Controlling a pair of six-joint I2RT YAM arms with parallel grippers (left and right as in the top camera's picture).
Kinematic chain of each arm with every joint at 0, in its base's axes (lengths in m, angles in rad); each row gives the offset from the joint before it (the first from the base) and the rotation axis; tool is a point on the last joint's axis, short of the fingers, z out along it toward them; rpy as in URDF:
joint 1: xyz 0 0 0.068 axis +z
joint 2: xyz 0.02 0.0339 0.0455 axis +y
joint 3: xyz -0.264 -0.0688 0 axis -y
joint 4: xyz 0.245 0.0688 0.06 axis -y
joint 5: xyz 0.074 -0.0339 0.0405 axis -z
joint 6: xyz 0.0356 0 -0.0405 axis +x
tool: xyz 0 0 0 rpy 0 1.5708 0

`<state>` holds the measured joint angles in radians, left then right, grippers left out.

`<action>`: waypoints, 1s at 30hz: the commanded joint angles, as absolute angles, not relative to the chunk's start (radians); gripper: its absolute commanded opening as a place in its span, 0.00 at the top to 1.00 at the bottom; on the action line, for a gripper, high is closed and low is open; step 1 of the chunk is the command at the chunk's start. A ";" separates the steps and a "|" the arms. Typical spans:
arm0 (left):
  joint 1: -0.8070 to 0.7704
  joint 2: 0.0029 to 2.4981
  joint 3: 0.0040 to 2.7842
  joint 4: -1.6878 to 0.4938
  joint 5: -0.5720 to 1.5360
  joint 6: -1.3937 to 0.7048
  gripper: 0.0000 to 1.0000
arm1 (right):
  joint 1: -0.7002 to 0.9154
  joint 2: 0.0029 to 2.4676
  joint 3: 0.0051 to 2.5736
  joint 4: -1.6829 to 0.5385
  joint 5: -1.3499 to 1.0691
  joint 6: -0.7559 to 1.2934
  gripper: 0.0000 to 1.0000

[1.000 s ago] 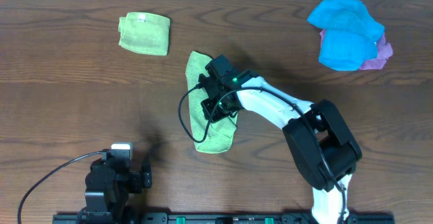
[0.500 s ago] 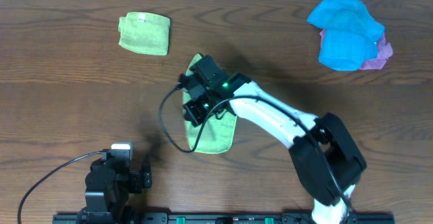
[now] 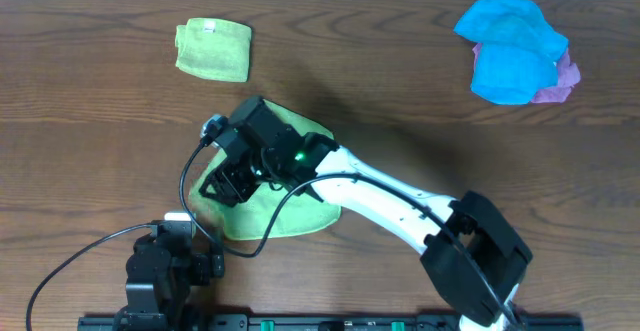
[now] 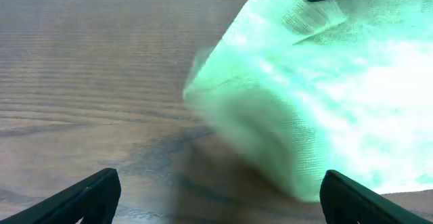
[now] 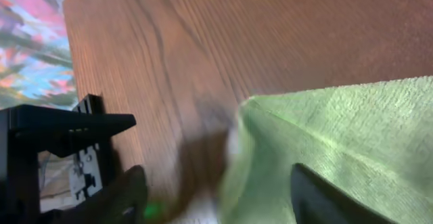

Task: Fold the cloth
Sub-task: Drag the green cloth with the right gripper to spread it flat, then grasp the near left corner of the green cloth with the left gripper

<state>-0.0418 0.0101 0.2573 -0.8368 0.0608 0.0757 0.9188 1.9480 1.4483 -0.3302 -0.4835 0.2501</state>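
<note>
The light green cloth (image 3: 300,214) lies spread on the dark wooden table, left of centre. My right gripper (image 3: 225,176) hangs over its left edge. In the right wrist view the right gripper (image 5: 223,197) stands open, and a blurred corner of the cloth (image 5: 338,129) droops loose between the fingers. My left gripper (image 4: 223,200) is wide open near the front edge with nothing between its fingers. The cloth (image 4: 311,95) rises just ahead of it, and the left arm (image 3: 160,271) sits at the bottom left of the overhead view.
A folded green cloth (image 3: 212,49) lies at the back left. A crumpled blue cloth (image 3: 510,46) rests on a pink one (image 3: 562,81) at the back right. A black cable (image 3: 70,261) loops by the left arm.
My right gripper swept left with an edge of the cloth, so the narrow strip now lies much wider. Its jaws then came apart. The left arm stayed put.
</note>
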 commanded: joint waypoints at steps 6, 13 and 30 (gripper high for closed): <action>-0.039 0.004 0.249 -0.854 0.080 0.033 0.05 | 0.849 1.906 1.460 -0.430 -0.288 0.265 0.25; -0.039 0.030 0.338 -0.860 0.138 -0.001 0.05 | 0.701 1.831 1.459 -0.611 -0.268 0.265 0.29; -0.040 0.876 0.719 -0.818 0.335 -0.060 0.05 | 0.604 1.633 1.315 -0.856 -0.305 0.260 0.37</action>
<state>-0.0418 0.8070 0.6510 -0.8089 0.2764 -0.0525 0.6140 1.6909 1.3697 -0.8520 -0.2955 0.2523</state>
